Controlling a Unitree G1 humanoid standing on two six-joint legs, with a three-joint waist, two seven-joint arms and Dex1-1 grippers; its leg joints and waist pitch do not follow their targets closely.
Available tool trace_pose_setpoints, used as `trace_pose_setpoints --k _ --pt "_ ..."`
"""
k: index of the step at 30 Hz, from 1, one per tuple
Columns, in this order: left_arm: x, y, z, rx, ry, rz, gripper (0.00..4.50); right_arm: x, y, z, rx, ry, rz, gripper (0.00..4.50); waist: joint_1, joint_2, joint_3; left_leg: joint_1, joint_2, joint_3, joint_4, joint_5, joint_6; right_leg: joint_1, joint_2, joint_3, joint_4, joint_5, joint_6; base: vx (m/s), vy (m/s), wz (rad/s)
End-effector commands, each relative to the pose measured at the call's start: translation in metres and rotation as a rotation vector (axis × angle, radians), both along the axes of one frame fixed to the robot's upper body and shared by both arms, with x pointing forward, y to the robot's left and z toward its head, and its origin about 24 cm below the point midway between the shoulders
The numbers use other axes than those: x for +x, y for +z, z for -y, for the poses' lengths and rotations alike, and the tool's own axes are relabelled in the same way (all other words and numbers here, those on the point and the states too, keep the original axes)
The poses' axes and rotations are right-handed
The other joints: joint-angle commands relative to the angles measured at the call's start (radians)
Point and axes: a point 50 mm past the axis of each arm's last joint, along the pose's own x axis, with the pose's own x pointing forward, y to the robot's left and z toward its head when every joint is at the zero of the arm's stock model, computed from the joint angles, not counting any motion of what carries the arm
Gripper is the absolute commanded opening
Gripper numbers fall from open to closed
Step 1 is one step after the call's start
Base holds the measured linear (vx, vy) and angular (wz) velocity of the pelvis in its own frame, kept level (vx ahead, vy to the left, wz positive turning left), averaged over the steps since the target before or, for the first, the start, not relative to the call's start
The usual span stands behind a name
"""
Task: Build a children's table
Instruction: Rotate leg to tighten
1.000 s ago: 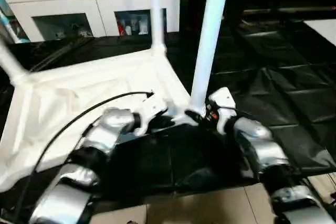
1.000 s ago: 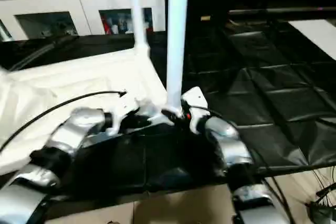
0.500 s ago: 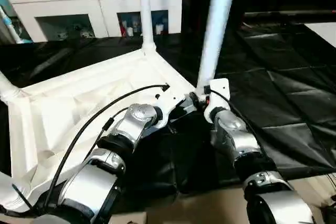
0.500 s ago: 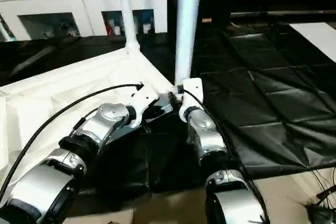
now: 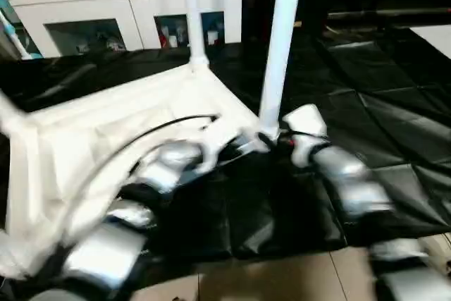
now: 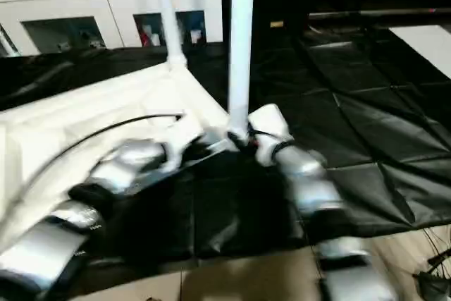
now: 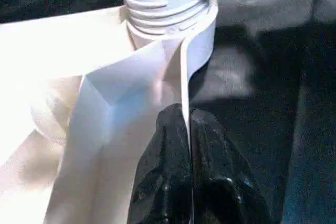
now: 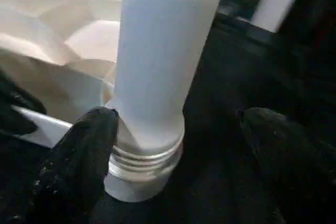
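Upside down on the black cloth: white table top, ribbed underside up, three legs seen standing in corner sockets.

Near leg: upright in the corner socket closest to both arms; thread rings visible at its base above the socket rim.

Far leg: upright at the far corner. A further leg at the left corner, only partly in frame.

Left gripper: clenched on the thin edge rib of the table top, just beside the near socket, both black fingers pressed flat against the rib from either side.

Right gripper: spread apart around the base of the near leg. One finger touching, or nearly touching, the leg just above the thread rings; contact hard to confirm. The other finger well clear of the leg on the opposite side.

Head views: both silver forearms blurred, converging on the near corner, left forearm over the table top, right forearm over the cloth.

Behind the cloth: white cabinet with glass doors.
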Motion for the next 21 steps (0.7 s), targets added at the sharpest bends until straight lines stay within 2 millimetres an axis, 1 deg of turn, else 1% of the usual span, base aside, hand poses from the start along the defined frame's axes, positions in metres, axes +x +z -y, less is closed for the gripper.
trace_pose_setpoints --k 1,2,3,4,5,6,7,8,9,10,11,12,13,14,15,17,21 --pt "-0.015 -0.011 0.000 -0.001 -0.129 -0.061 0.00 -0.004 0.004 0.001 0.008 0.061 0.002 4.10 0.013 -0.015 -0.065 0.002 0.043 -0.022 -0.064 -0.216 0.098 0.051 -0.055 0.032 -0.076 -0.161 -0.253 0.000 0.000 0.00" --pt "-0.017 -0.011 -0.004 -0.004 -0.154 -0.074 0.00 -0.007 0.005 0.002 0.012 0.098 -0.006 4.10 0.014 -0.014 -0.065 0.002 0.045 -0.020 -0.062 -0.206 0.106 0.050 -0.052 0.031 -0.070 -0.115 -0.271 0.000 0.000 0.00" --pt "-0.019 -0.011 -0.006 -0.007 -0.168 -0.081 0.00 -0.009 0.005 0.002 0.014 0.123 -0.012 4.10 0.019 -0.012 -0.068 0.005 0.046 -0.018 -0.060 -0.195 0.113 0.049 -0.051 0.031 -0.065 -0.077 -0.285 0.000 0.000 0.00" --pt "-0.021 -0.010 -0.009 -0.018 -0.188 -0.086 0.00 -0.013 0.004 0.002 0.017 0.160 -0.029 4.10 0.018 -0.015 -0.067 0.002 0.046 -0.017 -0.060 -0.192 0.116 0.050 -0.050 0.030 -0.063 -0.064 -0.290 0.000 0.000 0.00" --pt "-0.023 -0.007 -0.014 -0.032 -0.207 -0.087 0.00 -0.018 0.002 0.001 0.021 0.220 -0.060 4.10 0.020 -0.013 -0.068 0.004 0.046 -0.016 -0.060 -0.189 0.119 0.050 -0.051 0.029 -0.061 -0.057 -0.295 0.000 0.000 0.00" --pt "-0.024 -0.007 -0.016 -0.036 -0.211 -0.086 0.00 -0.020 0.001 0.000 0.023 0.245 -0.073 4.10 0.023 -0.015 -0.067 0.003 0.049 -0.016 -0.060 -0.189 0.124 0.051 -0.051 0.030 -0.060 -0.054 -0.298 0.000 0.000 0.00" --pt "-0.025 -0.006 -0.018 -0.038 -0.217 -0.092 0.00 -0.023 0.000 -0.001 0.031 0.270 -0.088 4.10 0.023 -0.018 -0.065 0.003 0.050 -0.015 -0.062 -0.203 0.124 0.049 -0.052 0.030 -0.063 -0.074 -0.296 0.000 0.000 0.00" --pt "-0.026 -0.006 -0.021 -0.039 -0.225 -0.097 0.00 -0.025 -0.002 -0.004 0.028 0.306 -0.102 4.10 0.024 -0.023 -0.065 0.005 0.050 -0.014 -0.063 -0.214 0.118 0.047 -0.052 0.030 -0.066 -0.107 -0.289 0.000 0.000 0.00" --pt "-0.027 -0.006 -0.023 -0.040 -0.229 -0.100 0.00 -0.027 -0.003 -0.006 0.028 0.322 -0.111 4.10 0.025 -0.023 -0.062 0.005 0.050 -0.015 -0.066 -0.223 0.107 0.046 -0.054 0.031 -0.067 -0.142 -0.282 0.000 0.000 0.00" --pt "-0.027 -0.006 -0.023 -0.040 -0.230 -0.101 0.00 -0.027 -0.003 -0.006 0.028 0.329 -0.115 4.10 0.025 -0.020 -0.063 0.006 0.050 -0.016 -0.066 -0.228 0.101 0.045 -0.055 0.032 -0.068 -0.155 -0.279 0.000 0.000 0.00" --pt "-0.028 -0.004 -0.026 -0.049 -0.231 -0.105 0.00 -0.029 -0.006 -0.010 0.020 0.358 -0.131 4.10 0.024 -0.034 -0.060 0.005 0.050 -0.014 -0.067 -0.234 0.094 0.044 -0.055 0.033 -0.071 -0.178 -0.271 0.000 0.000 0.00" --pt "-0.028 -0.004 -0.026 -0.050 -0.230 -0.104 0.00 -0.029 -0.007 -0.011 0.017 0.362 -0.132 4.10 0.026 -0.030 -0.060 0.004 0.050 -0.016 -0.068 -0.236 0.089 0.045 -0.058 0.034 -0.069 -0.193 -0.267 0.000 0.000 0.00" --pt "-0.028 -0.003 -0.026 -0.054 -0.230 -0.103 0.00 -0.029 -0.007 -0.012 0.016 0.367 -0.136 4.10 0.026 -0.032 -0.060 0.007 0.051 -0.015 -0.069 -0.236 0.084 0.042 -0.058 0.035 -0.072 -0.211 -0.257 0.000 0.000 0.00" --pt "-0.028 -0.003 -0.027 -0.057 -0.228 -0.104 0.00 -0.029 -0.007 -0.013 0.018 0.372 -0.140 4.10 0.026 -0.035 -0.059 0.006 0.051 -0.015 -0.069 -0.235 0.083 0.042 -0.058 0.036 -0.072 -0.215 -0.254 0.000 0.000 0.00" --pt "-0.029 -0.002 -0.027 -0.059 -0.224 -0.101 0.00 -0.029 -0.007 -0.013 0.019 0.379 -0.144 4.10 0.027 -0.034 -0.060 0.006 0.050 -0.016 -0.068 -0.218 0.081 0.042 -0.059 0.037 -0.070 -0.210 -0.249 0.000 0.000 0.00" --pt "-0.030 -0.001 -0.028 -0.062 -0.221 -0.102 0.00 -0.028 -0.006 -0.014 0.017 0.382 -0.151 4.10 0.026 -0.039 -0.060 0.005 0.049 -0.014 -0.067 -0.203 0.086 0.042 -0.058 0.037 -0.069 -0.196 -0.248 0.000 0.000 0.00" --pt "-0.032 -0.002 -0.027 -0.067 -0.226 -0.108 0.00 -0.025 -0.008 -0.011 -0.007 0.386 -0.169 4.10 0.027 -0.039 -0.062 0.004 0.048 -0.013 -0.063 -0.170 0.099 0.043 -0.057 0.036 -0.065 -0.163 -0.252 0.000 0.000 0.00"
